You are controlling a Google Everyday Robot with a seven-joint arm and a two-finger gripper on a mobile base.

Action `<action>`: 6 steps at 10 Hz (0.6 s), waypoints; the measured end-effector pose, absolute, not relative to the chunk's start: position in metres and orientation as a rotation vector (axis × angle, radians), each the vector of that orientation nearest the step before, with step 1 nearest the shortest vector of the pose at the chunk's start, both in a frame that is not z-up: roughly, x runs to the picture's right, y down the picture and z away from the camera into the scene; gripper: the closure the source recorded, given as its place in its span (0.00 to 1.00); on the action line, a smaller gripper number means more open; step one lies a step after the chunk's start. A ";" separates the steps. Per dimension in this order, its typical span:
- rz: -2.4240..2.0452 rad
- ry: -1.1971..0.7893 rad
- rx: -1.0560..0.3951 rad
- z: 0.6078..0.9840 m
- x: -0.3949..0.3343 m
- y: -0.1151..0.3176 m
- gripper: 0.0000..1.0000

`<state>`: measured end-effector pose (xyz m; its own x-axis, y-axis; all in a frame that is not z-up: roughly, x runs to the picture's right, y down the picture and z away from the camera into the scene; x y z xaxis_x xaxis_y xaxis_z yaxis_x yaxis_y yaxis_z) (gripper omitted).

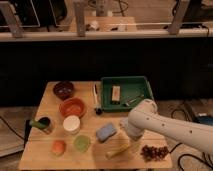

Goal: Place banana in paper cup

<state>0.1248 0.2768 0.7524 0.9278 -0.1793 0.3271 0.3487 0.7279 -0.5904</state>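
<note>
Camera view (only view):

1. Banana (118, 151): pale yellow, slim, slightly curved, approx. as long as the blue sponge (106, 132). It lies flat on the wooden table (45, 156) near the front edge, running low-left to high-right. Its right end is at or under the gripper; contact can't be told. The sponge is just behind it, apart.
2. Paper cup (71, 123): white, round, upright, mouth up, pale rim. Pos.: left-centre of the table, well apart from the banana. Nothing visible inside.
3. Gripper (131, 142): at the end of the white arm (170, 127), which enters from the right and bends down over the table front. It points down, just beside the banana's right end. Its state (released, clenched or grasping) can't be told; the wrist hides it.
4. Others:
   - orange bowl (72, 107) behind the paper cup
   - dark bowl (63, 90) further back
   - green cup (82, 143) and round orange fruit (58, 147) in front of the paper cup
   - dark can (42, 124) to its left
   - green tray (125, 79) at the back right
   - dark red cluster (154, 152) right of the banana
</note>
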 end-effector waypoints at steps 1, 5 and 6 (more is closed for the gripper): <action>-0.280 -0.253 -0.704 0.750 0.125 0.280 0.20; -0.173 -0.257 -0.726 0.750 0.119 0.291 0.20; -0.147 -0.260 -0.729 0.751 0.118 0.293 0.20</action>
<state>0.1178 0.2932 0.7509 0.9576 -0.0425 0.2850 0.2225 0.7374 -0.6378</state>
